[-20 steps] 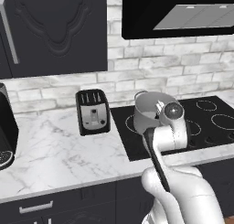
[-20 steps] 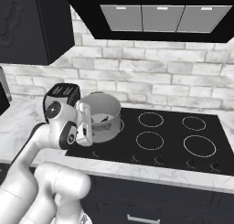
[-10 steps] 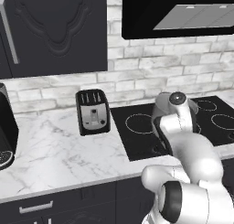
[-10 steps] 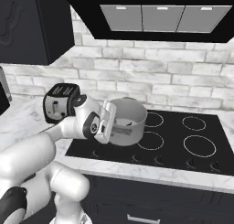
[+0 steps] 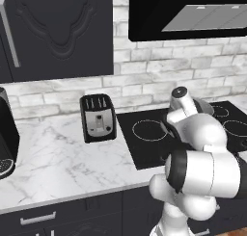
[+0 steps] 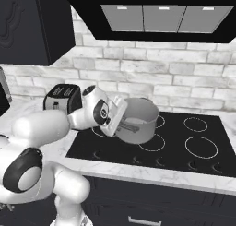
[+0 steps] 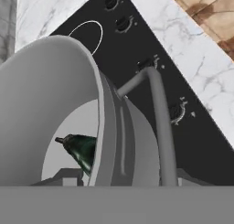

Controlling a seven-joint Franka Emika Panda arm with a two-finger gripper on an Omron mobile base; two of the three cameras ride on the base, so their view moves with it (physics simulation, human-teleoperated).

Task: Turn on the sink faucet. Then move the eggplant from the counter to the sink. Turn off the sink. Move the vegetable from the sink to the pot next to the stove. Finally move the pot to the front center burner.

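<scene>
Your gripper (image 6: 123,124) holds the pot (image 6: 138,120) by its rim over the stove (image 6: 193,144).

You can see in the right base view that the pot sits tilted above the front burner rings, near the middle of the cooktop. In the hand view your fingers straddle the pot's wall beside its side handle (image 7: 155,113), and the eggplant (image 7: 80,150) lies inside on the bottom. The toaster (image 5: 98,117) stands on the counter (image 5: 58,167), just left of the stove.
</scene>
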